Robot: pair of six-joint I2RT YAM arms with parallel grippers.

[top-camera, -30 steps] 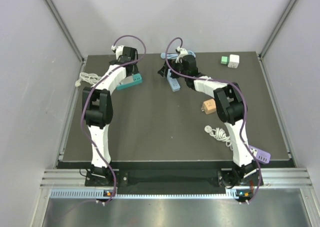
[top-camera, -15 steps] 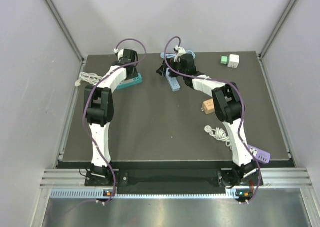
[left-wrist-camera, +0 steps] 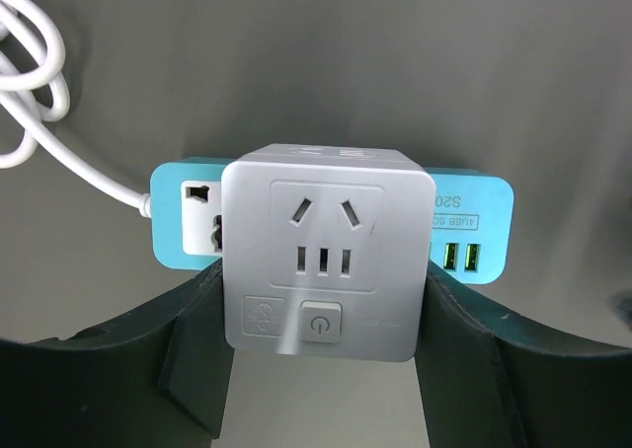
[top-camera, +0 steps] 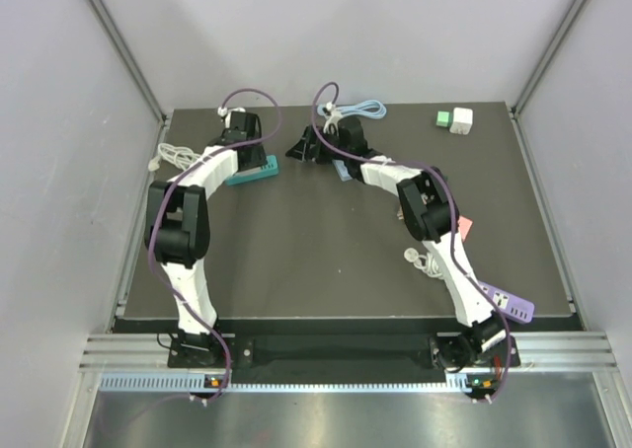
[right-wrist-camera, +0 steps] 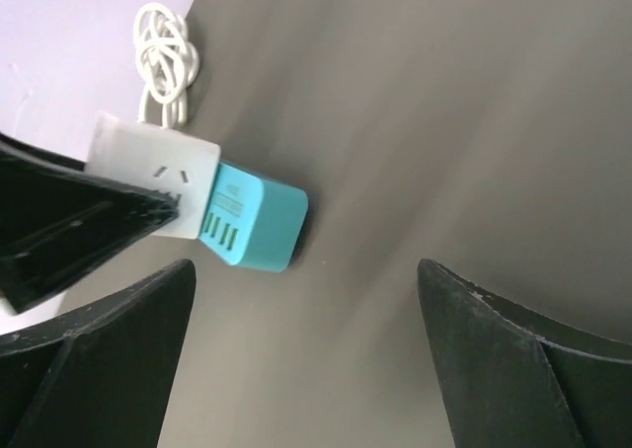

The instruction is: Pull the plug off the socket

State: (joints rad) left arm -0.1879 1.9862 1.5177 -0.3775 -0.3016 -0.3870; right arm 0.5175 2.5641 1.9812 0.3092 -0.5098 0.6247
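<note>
A teal power strip (top-camera: 253,173) lies at the back left of the dark table, and it also shows in the left wrist view (left-wrist-camera: 472,221). A pale grey cube plug (left-wrist-camera: 326,256) with a power button sits plugged into it. My left gripper (left-wrist-camera: 326,315) has a finger against each side of the cube and is shut on it. In the top view the left gripper (top-camera: 245,152) is over the strip. My right gripper (right-wrist-camera: 306,300) is open and empty, a little to the right of the strip (right-wrist-camera: 259,226) and the cube (right-wrist-camera: 158,172). The right gripper also shows in the top view (top-camera: 304,148).
A coiled white cable (top-camera: 170,155) lies left of the strip. A blue strip (top-camera: 342,169) with a light-blue cable (top-camera: 361,109) is at back centre. Green and white adapters (top-camera: 454,120) stand at back right. A white cable (top-camera: 425,261) and a purple strip (top-camera: 513,306) lie near the right arm.
The right arm has swung left, bringing its open gripper close to the teal strip. The left gripper has shifted slightly toward the front and down onto the cube plug.
</note>
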